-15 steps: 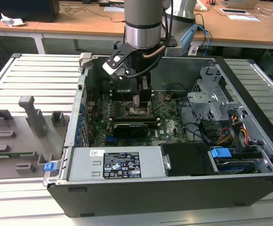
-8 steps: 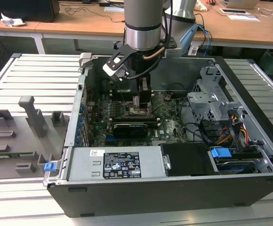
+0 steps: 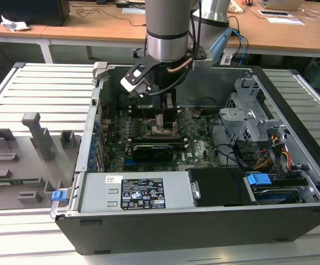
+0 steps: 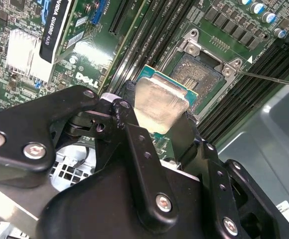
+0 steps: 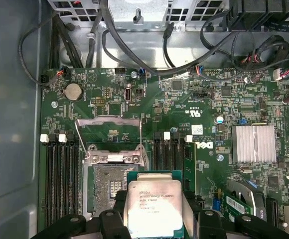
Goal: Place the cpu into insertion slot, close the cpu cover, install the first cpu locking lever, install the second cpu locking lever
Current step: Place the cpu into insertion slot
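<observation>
Black tool (image 4: 159, 113) grips the cpu (image 4: 160, 102), a square chip with a silver-grey face, near the uncovered insertion slot (image 4: 198, 74).

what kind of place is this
Probably a robotics lab or workshop: an open computer case lies on a slatted metal table, wooden desks stand behind, and the gripper holds a cpu by the insertion slot.

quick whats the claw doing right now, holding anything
claw: shut on the cpu, held near the insertion slot, not seated in it.
</observation>
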Robot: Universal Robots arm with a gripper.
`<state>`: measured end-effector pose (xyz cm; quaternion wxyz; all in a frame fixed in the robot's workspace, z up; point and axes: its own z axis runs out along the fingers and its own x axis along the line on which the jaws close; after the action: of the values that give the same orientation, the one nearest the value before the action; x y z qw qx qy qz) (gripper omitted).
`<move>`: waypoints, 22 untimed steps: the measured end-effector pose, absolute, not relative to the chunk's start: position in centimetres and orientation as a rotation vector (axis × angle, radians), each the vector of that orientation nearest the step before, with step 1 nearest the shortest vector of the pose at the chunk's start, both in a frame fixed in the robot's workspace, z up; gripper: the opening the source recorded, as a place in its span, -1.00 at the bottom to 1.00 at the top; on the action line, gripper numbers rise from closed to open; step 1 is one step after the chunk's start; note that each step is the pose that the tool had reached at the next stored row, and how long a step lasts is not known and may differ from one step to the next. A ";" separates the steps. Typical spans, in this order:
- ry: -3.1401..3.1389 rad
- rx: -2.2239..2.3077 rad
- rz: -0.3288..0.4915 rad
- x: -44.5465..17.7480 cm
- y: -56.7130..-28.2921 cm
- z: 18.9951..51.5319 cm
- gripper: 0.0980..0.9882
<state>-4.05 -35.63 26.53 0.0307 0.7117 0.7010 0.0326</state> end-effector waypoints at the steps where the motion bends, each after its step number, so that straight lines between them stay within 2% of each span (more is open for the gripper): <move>1: 2.160 2.193 0.101 -4.1 -35.6 26.5 -0.04; 22: 2.160 2.193 0.101 -4.1 -35.3 25.4 -0.04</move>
<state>-4.06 -35.25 25.35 0.0307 0.7118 0.7010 0.0327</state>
